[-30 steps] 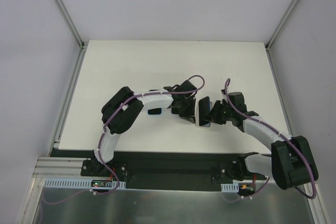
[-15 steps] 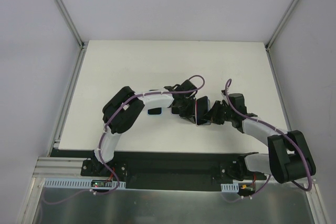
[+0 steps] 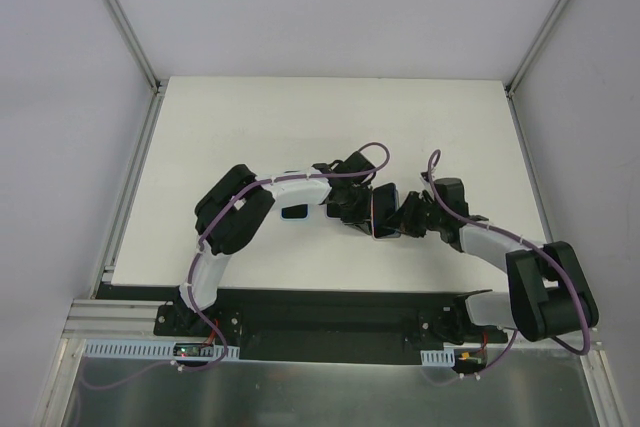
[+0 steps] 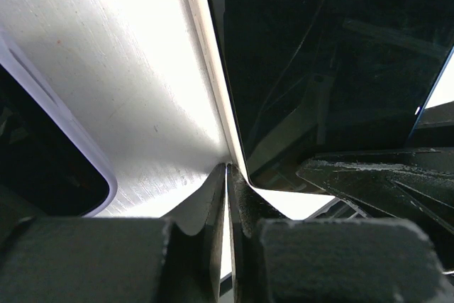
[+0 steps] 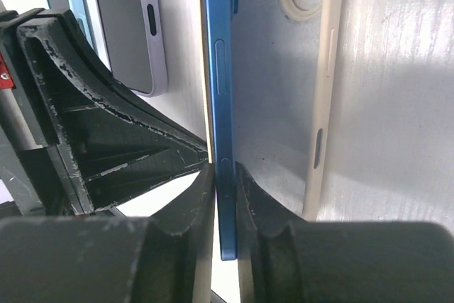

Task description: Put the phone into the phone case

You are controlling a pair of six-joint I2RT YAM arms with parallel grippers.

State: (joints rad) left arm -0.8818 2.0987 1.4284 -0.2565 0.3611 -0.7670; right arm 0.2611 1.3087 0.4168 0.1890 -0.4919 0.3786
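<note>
The blue phone [image 5: 216,54] stands on its long edge inside the cream phone case [image 5: 284,90], against the case's left wall. My right gripper [image 5: 225,172] is shut on the phone's lower edge. In the left wrist view the phone's black screen [image 4: 319,54] faces away from the case's pale inner back [image 4: 142,69]. There my left gripper [image 4: 228,172] is shut, pinching the case's thin side wall at its tip. From above, both grippers meet mid-table around the phone [image 3: 387,205]. The case is mostly hidden there.
A dark, lavender-rimmed flat object [image 5: 135,26] lies just beyond the case on the left arm's side, also showing as the lavender-rimmed object [image 4: 42,154] in the left wrist view. White tabletop [image 3: 250,127] stretches behind the arms, walled on three sides.
My right arm has moved only slightly, the grippers staying close together. The phone and case have tipped together, and the white case shows less from above.
</note>
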